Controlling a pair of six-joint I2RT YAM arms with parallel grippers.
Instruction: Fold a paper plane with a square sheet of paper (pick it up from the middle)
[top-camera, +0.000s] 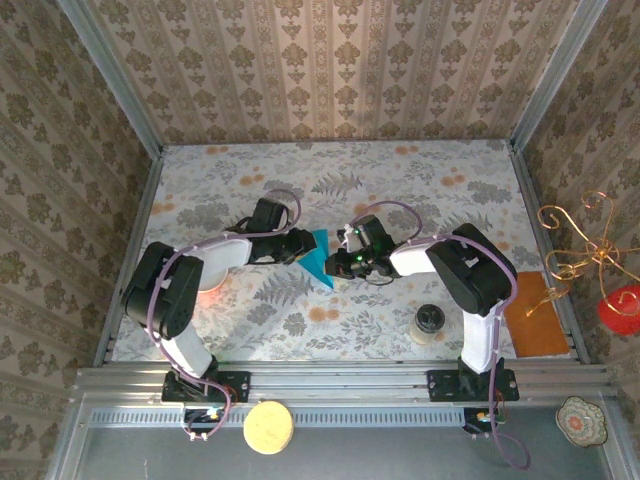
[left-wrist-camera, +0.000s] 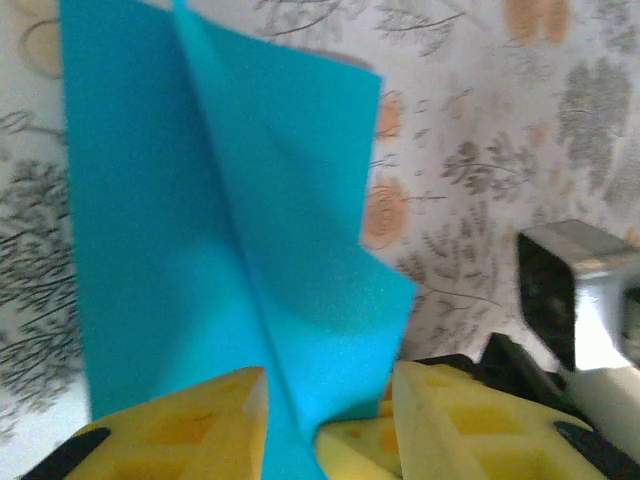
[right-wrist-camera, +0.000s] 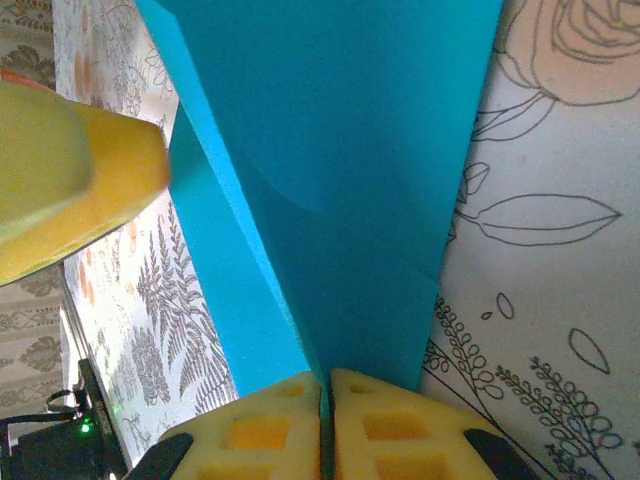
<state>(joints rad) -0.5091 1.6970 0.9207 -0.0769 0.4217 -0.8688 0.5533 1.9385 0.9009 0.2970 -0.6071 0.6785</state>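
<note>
At the middle of the table (top-camera: 420, 190), the folded sheet of paper (top-camera: 318, 257) was found between the two arms, its crease pointed from the far edge toward the near edge. Its crease was between the fingers of the right gripper (right-wrist-camera: 325, 378). The left gripper (left-wrist-camera: 328, 372) was open above the paper, moving.

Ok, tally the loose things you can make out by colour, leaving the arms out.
Teal-blue: 1, folded paper
Orange-brown: 1, flat sheet
Yellow: 1, round disc
Red: 1, round thing
Gold: 1, wire ornament
Black and white: 1, small pot
Patterned: 1, small dish
White: 1, bowl
Total: 8
</note>
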